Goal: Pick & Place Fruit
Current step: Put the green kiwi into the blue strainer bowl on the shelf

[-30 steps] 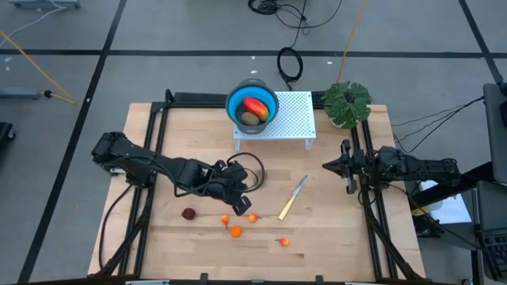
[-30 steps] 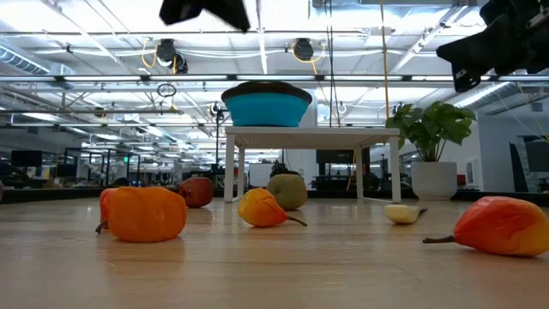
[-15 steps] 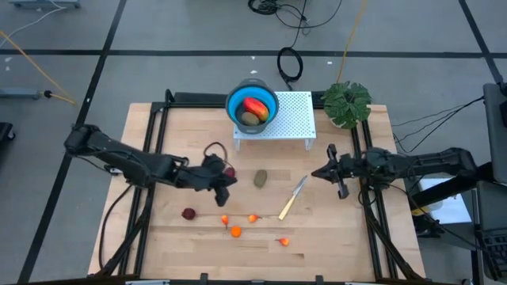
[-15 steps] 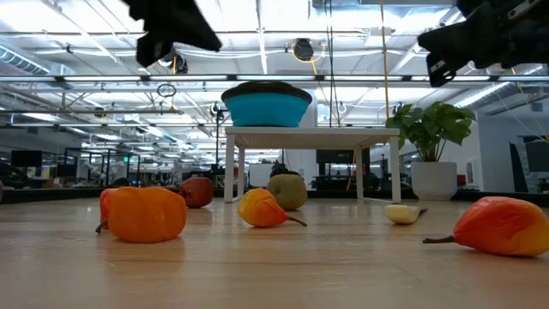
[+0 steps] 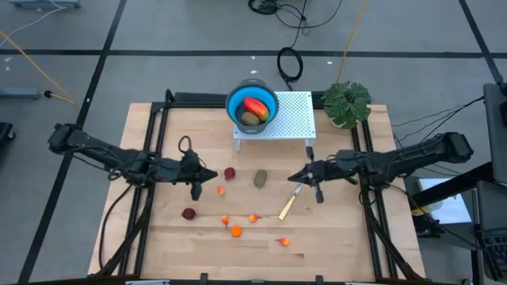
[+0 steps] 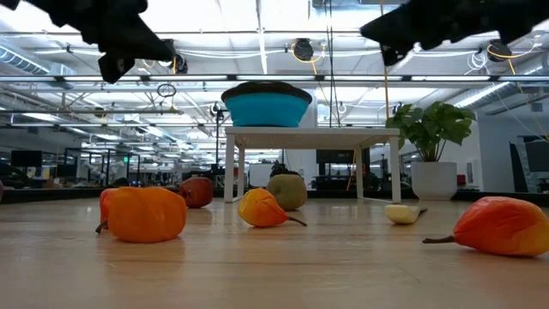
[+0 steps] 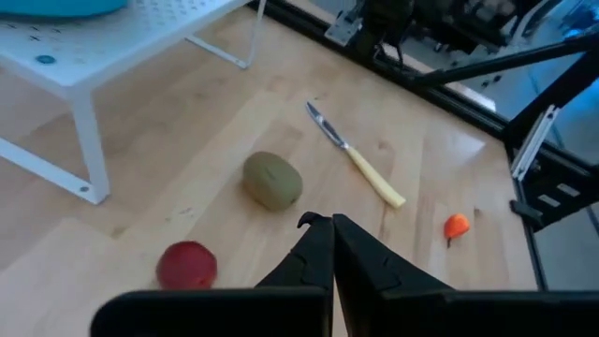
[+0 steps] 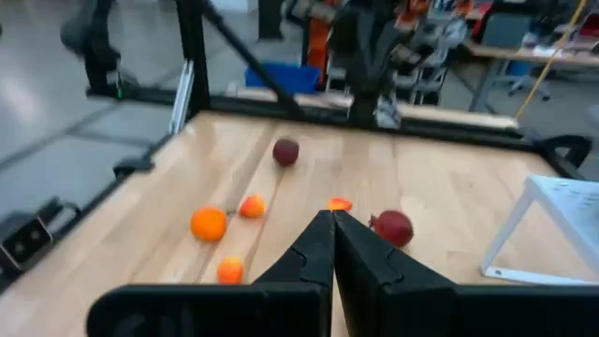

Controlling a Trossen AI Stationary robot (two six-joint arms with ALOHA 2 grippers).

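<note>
From above, the left gripper [image 5: 207, 175] hangs over the table's left half with its fingers pressed together and nothing between them, just left of a tiny orange fruit [image 5: 220, 190] and a dark red round fruit [image 5: 230, 172]. The right gripper [image 5: 295, 177] reaches in from the right, pincer also closed and empty, its tip over the blade end of the yellow-handled knife [image 5: 291, 199]. Between the two grippers lies a brown-green oval fruit [image 5: 260, 180]. Nearer the front edge sit a second dark red fruit [image 5: 188, 214] and four small orange ones [image 5: 236, 231]. Up on the white rack [image 5: 293, 119], the blue bowl [image 5: 234, 104] holds the oblong red-yellow fruit [image 5: 255, 105] and another brown-green one [image 5: 250, 119]; a potted plant [image 5: 346, 102] stands at the rack's right. Down at table level, orange fruits loom in front, one at left [image 6: 142, 214], one centre [image 6: 262, 208], one far right [image 6: 499, 226], with the bowl [image 6: 267, 104] on the rack behind and both arms dark overhead. Over the left wrist, closed fingertips [image 7: 329, 234] point toward the oval fruit [image 7: 272, 180], a red one [image 7: 186, 265] beside it, the knife [image 7: 354, 155] beyond. Over the right wrist, shut fingers [image 8: 329, 236] aim at a dark red fruit [image 8: 392, 227], with orange pieces [image 8: 209, 224] scattered nearby.
</note>
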